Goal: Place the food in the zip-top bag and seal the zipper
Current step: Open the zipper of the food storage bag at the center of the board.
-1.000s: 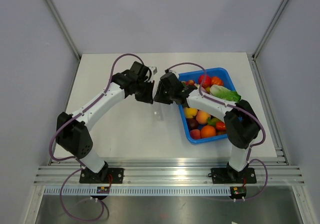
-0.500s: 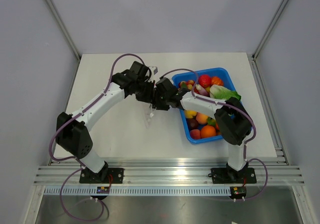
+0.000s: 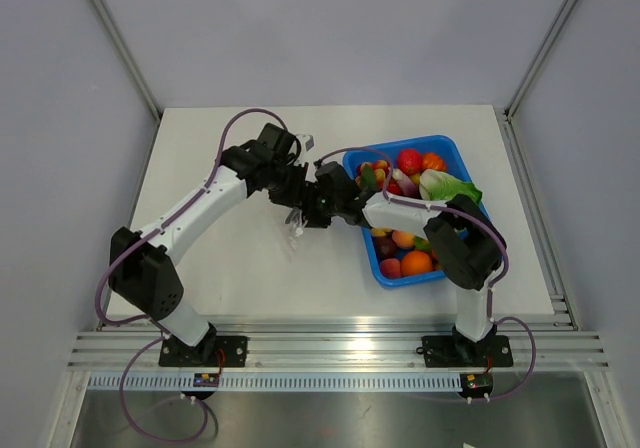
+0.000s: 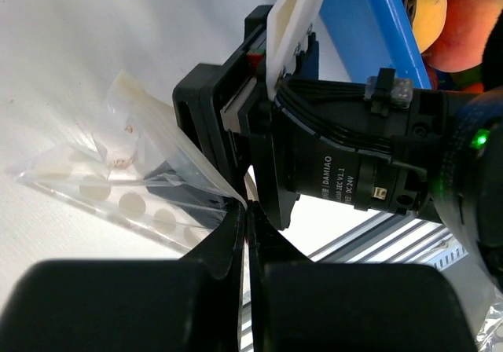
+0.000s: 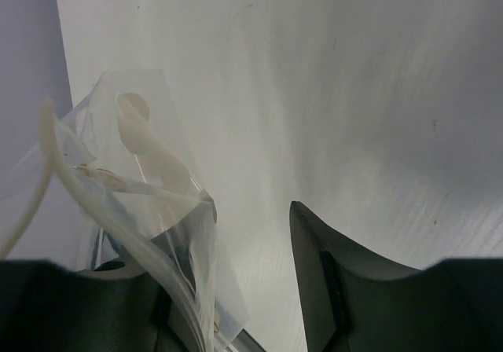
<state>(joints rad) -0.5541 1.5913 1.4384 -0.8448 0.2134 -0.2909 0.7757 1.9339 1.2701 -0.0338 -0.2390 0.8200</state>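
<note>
The clear zip-top bag (image 3: 297,224) hangs from my left gripper (image 3: 291,196), which is shut on its top edge. In the left wrist view the closed fingertips (image 4: 246,210) pinch the film and the bag (image 4: 118,175) spreads out to the left. My right gripper (image 3: 317,209) is right beside the bag. In the right wrist view it (image 5: 236,250) is open, with bag film (image 5: 157,210) draped over its left finger and its right finger (image 5: 330,281) bare. Bag film hangs between the jaws. A dark purple fruit (image 3: 384,247) lies in the tray, partly under the right arm.
The blue tray (image 3: 455,148) at the right holds orange, peach and red fruits and a green cabbage (image 3: 447,185). Its blue wall (image 4: 369,30) shows close behind the right wrist. The white table (image 3: 220,258) lies under the bag.
My right gripper has swung left from the tray's edge to the bag. The left gripper has stayed nearly in place, and the bag has shifted slightly left.
</note>
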